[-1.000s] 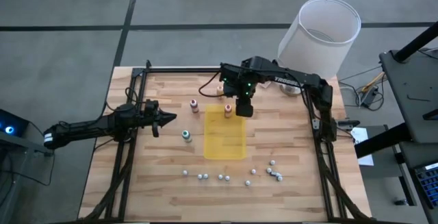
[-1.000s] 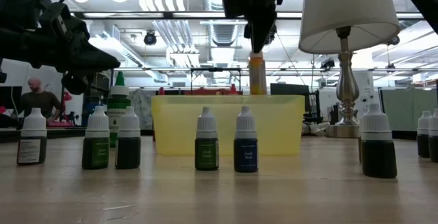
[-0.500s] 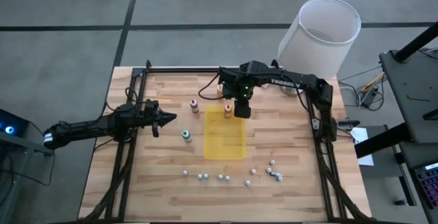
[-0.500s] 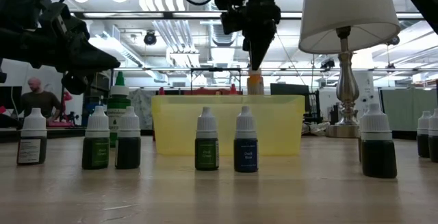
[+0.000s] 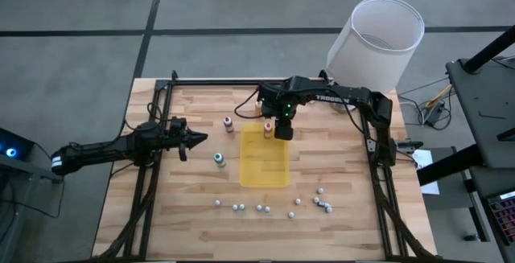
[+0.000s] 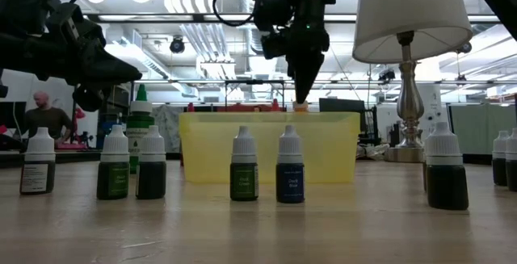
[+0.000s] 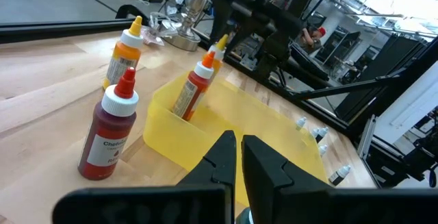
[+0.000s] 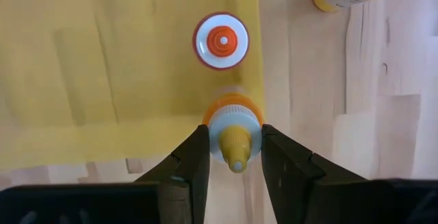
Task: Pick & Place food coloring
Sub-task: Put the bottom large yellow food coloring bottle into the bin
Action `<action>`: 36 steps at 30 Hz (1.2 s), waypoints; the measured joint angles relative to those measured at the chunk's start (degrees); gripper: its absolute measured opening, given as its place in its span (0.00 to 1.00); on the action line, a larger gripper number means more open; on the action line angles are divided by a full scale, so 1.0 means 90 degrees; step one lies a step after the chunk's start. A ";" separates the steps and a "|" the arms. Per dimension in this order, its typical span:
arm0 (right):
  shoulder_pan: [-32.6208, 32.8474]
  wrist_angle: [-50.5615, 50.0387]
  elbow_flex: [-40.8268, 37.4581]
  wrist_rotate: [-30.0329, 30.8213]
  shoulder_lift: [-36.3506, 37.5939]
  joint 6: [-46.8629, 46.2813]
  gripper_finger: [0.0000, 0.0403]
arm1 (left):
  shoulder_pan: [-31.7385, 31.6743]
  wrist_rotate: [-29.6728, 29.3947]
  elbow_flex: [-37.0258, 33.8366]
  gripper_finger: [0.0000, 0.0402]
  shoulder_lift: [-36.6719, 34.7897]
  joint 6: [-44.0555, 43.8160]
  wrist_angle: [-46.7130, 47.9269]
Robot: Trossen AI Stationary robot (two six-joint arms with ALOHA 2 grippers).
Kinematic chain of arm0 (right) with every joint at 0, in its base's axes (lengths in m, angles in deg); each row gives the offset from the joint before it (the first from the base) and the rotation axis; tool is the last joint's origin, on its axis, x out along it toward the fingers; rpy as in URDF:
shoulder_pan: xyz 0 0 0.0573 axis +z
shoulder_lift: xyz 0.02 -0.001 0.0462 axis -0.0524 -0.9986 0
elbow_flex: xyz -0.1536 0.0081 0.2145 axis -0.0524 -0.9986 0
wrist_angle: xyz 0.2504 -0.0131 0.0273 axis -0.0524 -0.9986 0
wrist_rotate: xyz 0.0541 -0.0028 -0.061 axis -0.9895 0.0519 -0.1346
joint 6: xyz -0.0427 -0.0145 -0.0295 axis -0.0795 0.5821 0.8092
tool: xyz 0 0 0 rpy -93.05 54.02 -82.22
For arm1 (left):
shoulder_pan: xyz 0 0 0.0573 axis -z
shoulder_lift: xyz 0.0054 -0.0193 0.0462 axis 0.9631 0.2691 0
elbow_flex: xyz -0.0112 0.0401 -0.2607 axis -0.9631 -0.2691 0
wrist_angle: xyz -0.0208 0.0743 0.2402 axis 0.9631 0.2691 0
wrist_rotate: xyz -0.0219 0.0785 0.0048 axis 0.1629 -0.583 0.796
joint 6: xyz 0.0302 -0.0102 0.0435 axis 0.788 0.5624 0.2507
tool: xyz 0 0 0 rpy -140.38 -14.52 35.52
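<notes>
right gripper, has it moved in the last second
Yes. The right gripper has come down toward the yellow bin, lowering its yellow-capped bottle nearly behind the rim.

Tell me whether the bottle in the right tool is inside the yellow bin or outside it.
Cannot tell for certain. The right tool grips the yellow-capped bottle at the yellow bin wall, lowered nearly behind it.

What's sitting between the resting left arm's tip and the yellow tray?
In the high view, one small green bottle stands on bare wood between the left tool and the yellow tray.
</notes>
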 joint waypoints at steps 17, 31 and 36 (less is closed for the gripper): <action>-0.0032 0.0386 -0.0214 -0.0022 0.0012 -0.0027 0.25 | -0.0001 0.0000 0.0000 0.00 0.0000 0.0000 0.0000; -0.0034 0.0466 -0.0330 -0.0070 0.0012 -0.0078 0.25 | -0.0001 0.0000 0.0000 0.00 0.0000 0.0000 0.0002; -0.0032 0.0577 -0.0378 -0.0072 0.0012 -0.0136 0.25 | 0.0000 0.0001 0.0000 0.00 0.0000 0.0000 0.0000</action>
